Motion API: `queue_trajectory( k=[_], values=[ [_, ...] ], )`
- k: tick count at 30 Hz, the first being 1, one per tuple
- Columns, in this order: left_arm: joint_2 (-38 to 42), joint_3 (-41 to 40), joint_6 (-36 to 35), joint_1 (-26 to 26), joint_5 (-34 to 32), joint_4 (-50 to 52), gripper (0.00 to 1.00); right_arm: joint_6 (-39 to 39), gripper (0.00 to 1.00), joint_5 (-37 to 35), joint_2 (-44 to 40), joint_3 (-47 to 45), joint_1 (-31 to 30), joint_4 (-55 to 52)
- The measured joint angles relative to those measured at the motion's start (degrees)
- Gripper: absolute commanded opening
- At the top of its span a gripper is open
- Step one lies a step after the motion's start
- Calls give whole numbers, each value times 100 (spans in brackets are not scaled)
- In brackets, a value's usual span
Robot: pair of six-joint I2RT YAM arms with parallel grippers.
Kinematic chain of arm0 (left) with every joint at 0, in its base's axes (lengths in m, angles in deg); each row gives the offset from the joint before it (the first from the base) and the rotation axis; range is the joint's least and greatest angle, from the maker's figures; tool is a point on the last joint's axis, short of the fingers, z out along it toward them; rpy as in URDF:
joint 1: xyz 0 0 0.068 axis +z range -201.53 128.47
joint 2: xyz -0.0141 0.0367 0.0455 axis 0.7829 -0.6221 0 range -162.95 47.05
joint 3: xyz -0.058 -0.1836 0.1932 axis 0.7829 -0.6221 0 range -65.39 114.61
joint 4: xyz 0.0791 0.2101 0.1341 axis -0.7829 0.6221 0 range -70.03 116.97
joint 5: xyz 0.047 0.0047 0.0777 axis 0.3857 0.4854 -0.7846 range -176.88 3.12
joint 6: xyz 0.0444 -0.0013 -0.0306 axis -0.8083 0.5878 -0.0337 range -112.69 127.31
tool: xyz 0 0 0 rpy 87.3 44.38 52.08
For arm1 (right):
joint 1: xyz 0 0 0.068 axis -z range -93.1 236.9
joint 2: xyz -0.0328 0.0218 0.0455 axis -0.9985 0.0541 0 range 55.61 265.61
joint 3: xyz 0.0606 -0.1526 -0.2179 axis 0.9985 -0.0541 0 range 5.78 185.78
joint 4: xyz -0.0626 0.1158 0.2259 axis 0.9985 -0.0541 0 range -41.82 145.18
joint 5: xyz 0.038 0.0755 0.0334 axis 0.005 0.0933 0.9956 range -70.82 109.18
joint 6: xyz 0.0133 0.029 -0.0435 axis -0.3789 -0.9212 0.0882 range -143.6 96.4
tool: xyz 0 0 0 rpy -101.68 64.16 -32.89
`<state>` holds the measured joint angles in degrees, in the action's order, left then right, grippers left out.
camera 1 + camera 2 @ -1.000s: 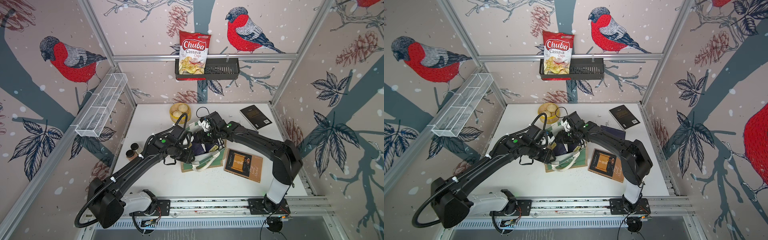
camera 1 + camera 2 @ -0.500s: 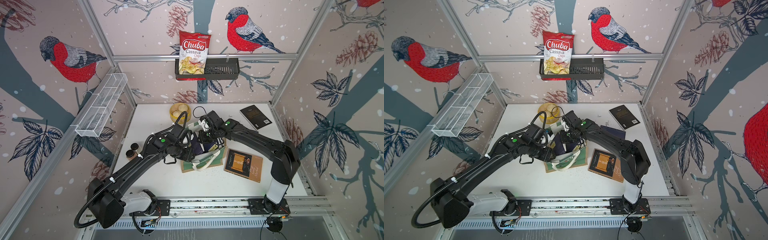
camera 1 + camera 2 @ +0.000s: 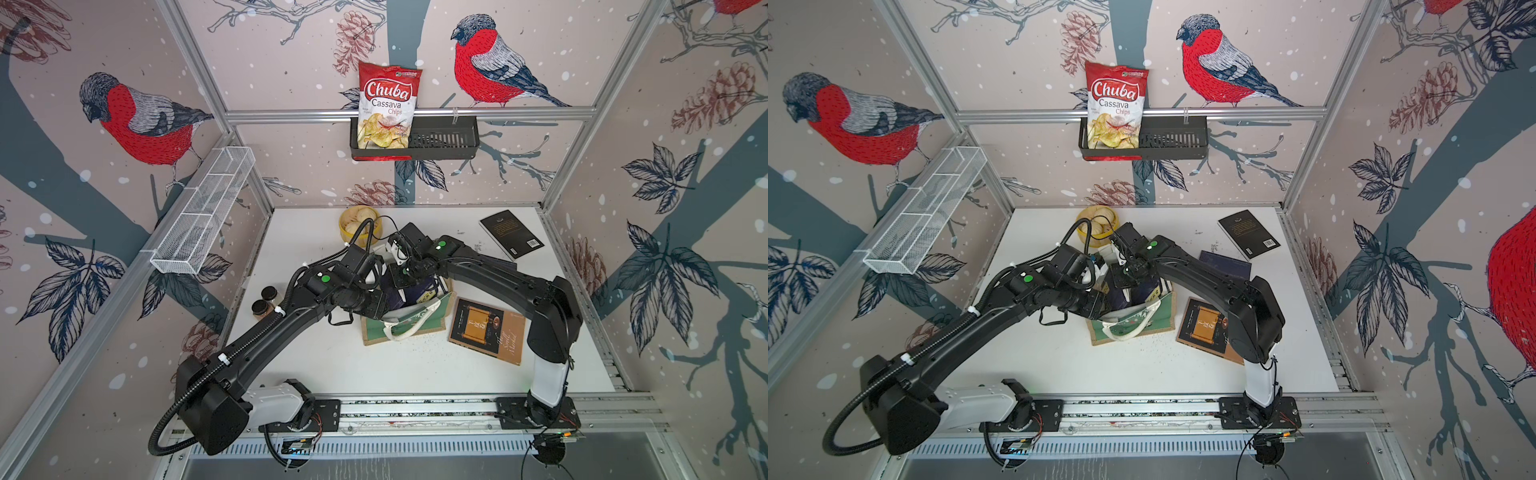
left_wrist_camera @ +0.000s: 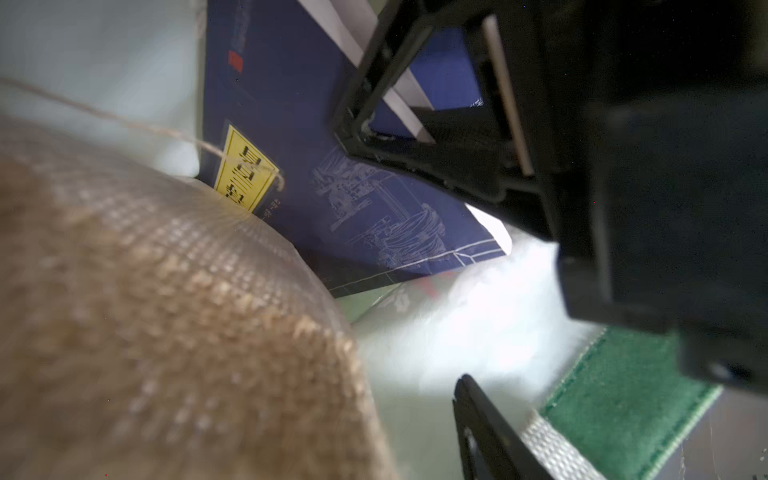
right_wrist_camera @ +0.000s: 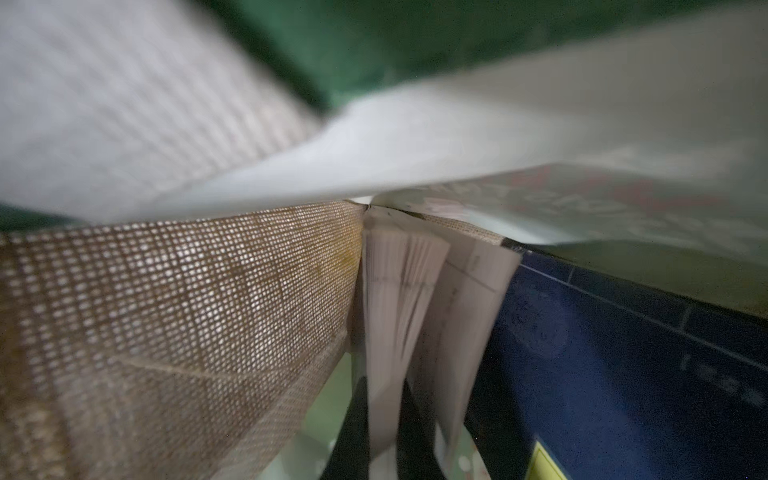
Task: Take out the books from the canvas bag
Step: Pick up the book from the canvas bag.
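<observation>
Nearest, the brown book (image 3: 486,330) with the orange scroll lies flat on the table (image 3: 316,365), just right of the bag (image 3: 436,322) and apart from it. The bag shows a green panel toward the near edge, and its mouth gapes on the far side.

At the bag's left rim the left hand (image 3: 380,307) has its fingers (image 4: 486,436) apart, with the white lining and the green rim between them. Whether they press on the cloth I cannot tell.

The right hand (image 3: 405,278) reaches into the bag's mouth from the far side. It is clamped tight on the page edge of a navy book (image 5: 386,324) inside the bag. Next to that one, also in the bag, leans a labelled book (image 4: 332,187), navy with a yellow title strip.

Two jars (image 3: 264,301) stand well left of the bag. A loose navy book (image 3: 1225,266) lies flat just beyond the bag to its right. Farther behind the bag sits a yellow bowl (image 3: 359,224). Beyond the bag to the right, well apart from it, the black book (image 3: 511,235) lies with its barcode up.
</observation>
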<state>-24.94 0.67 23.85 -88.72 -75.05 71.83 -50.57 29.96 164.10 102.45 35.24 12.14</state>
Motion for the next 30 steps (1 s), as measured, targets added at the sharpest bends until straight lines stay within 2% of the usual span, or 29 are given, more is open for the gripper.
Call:
queue_trajectory(
  k=[4,22,30],
  values=[
    [-2,59,-2,0,-26,7,57,2,0,-138,2,79,-4,-129],
    [114,581,-210,0,-610,122,64,17,0,-459,-168,603,2,-710],
    [35,1152,-258,44,-800,122,64,-2,0,-485,-538,1043,264,-1130]
  ],
)
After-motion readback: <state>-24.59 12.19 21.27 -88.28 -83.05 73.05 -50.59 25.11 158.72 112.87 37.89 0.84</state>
